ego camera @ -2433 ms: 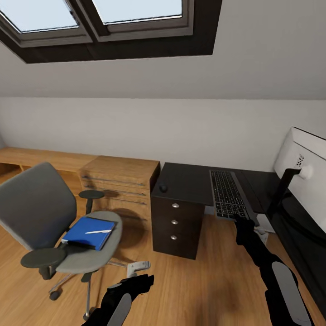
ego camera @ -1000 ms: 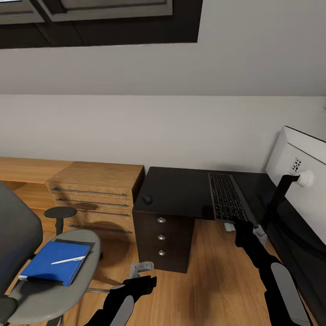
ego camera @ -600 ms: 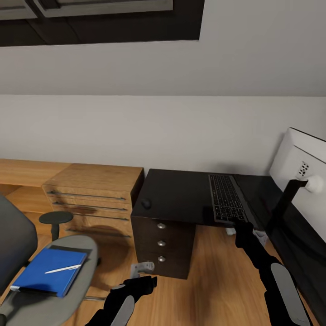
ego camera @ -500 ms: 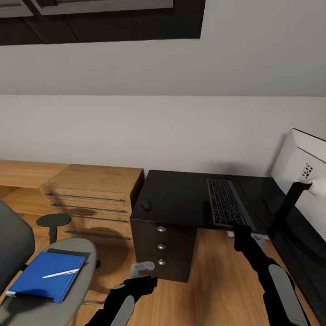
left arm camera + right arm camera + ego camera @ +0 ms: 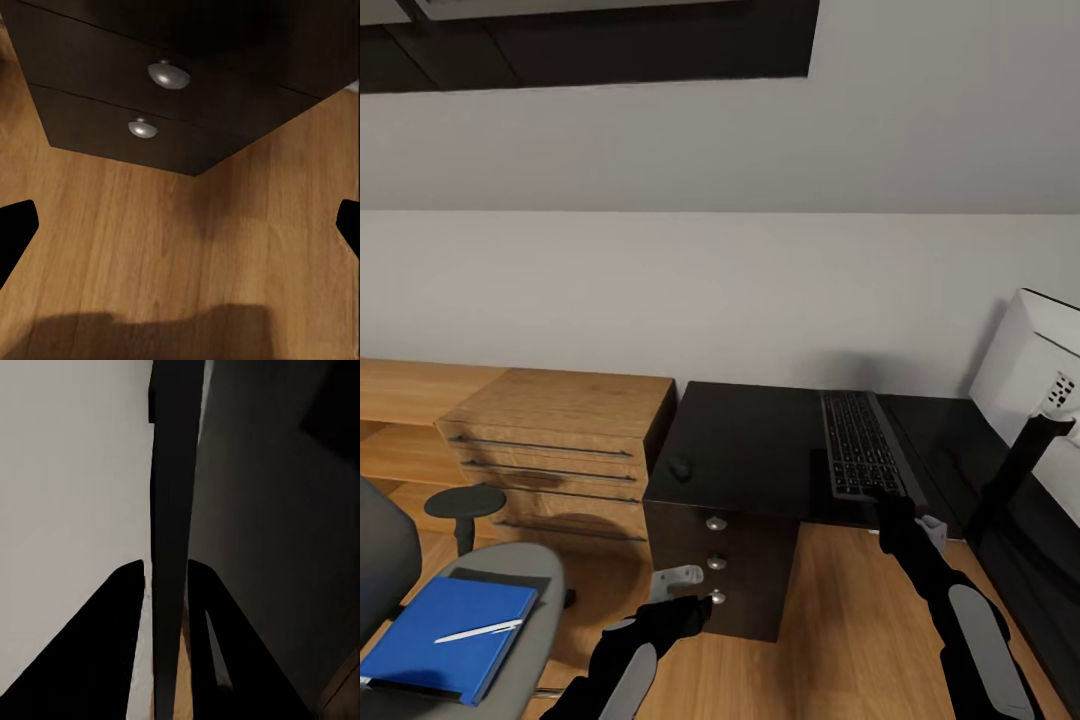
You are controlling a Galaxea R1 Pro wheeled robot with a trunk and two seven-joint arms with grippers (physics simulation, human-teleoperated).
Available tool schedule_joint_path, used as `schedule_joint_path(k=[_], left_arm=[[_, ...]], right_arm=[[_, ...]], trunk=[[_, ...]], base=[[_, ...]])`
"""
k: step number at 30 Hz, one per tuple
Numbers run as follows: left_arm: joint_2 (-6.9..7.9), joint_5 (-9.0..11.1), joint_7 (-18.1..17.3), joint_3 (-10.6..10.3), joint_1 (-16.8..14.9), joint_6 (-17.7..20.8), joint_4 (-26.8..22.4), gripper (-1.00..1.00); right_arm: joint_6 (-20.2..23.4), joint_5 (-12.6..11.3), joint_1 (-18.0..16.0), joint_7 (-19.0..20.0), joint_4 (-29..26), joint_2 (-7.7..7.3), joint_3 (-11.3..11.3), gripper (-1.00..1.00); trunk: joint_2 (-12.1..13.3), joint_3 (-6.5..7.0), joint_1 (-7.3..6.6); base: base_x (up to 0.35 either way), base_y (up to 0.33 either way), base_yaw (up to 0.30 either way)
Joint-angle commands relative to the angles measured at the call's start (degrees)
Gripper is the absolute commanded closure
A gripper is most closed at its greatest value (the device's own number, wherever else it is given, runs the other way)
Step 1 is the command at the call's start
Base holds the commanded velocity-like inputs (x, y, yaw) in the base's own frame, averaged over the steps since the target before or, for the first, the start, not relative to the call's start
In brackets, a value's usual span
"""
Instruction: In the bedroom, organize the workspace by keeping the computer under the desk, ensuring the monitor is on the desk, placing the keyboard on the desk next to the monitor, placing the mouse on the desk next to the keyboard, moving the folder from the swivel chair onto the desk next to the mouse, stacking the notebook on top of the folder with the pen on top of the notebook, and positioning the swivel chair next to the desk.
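At the near edge of the desk point(image 5: 760, 450), the right gripper point(image 5: 887, 497) is holding the keyboard point(image 5: 858, 443) by its near end; in the right wrist view its two fingers point(image 5: 124, 607) are sitting on either side of the keyboard's thin edge, closed down onto it. The keyboard is being held just above the black top with its long axis running away from the robot toward the wall, its near end overhanging the desk edge slightly, and the monitor point(image 5: 1040, 370) is standing just beyond it on the right. So the thing in hand is stretching straight out ahead of the jaws, and any placing move is turning on carrying it along that axis, further onto the desk, beside the monitor. The left gripper point(image 5: 695, 608) is hanging low in front of the drawers point(image 5: 161, 97), fingers spread wide and holding nothing. The folder point(image 5: 445, 638) with the pen point(image 5: 478, 631) on it is lying on the chair point(image 5: 470, 600) seat, well to the left, nearer the left arm.
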Motion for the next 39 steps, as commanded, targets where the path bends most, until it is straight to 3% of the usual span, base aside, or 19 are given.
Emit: schedule_joint_path(k=[1,34,39], left_arm=[[0.02,0.95,0.57,-0.03,-0.04,0.11,-0.19,-1.00],[-0.06,1.84,0.76,0.07,-0.04,0.03,-0.26,-1.00],[-0.06,1.83,0.76,0.05,-0.04,0.03,-0.26,-1.00]], right_arm=[[0.37,0.18,-0.03,0.30,-0.05,0.08,-0.18,1.00],[0.34,1.05,-0.03,1.25,0.04,0.11,-0.20,1.00],[0.34,1.05,-0.03,1.25,0.04,0.11,-0.21,1.00]], trunk=[[-0.04,-0.07,0.00],[-13.27,-5.99,7.25],[-13.27,-5.99,7.25]], base=[[0.001,0.000,0.000],[0.000,0.000,0.000],[0.000,0.000,0.000]])
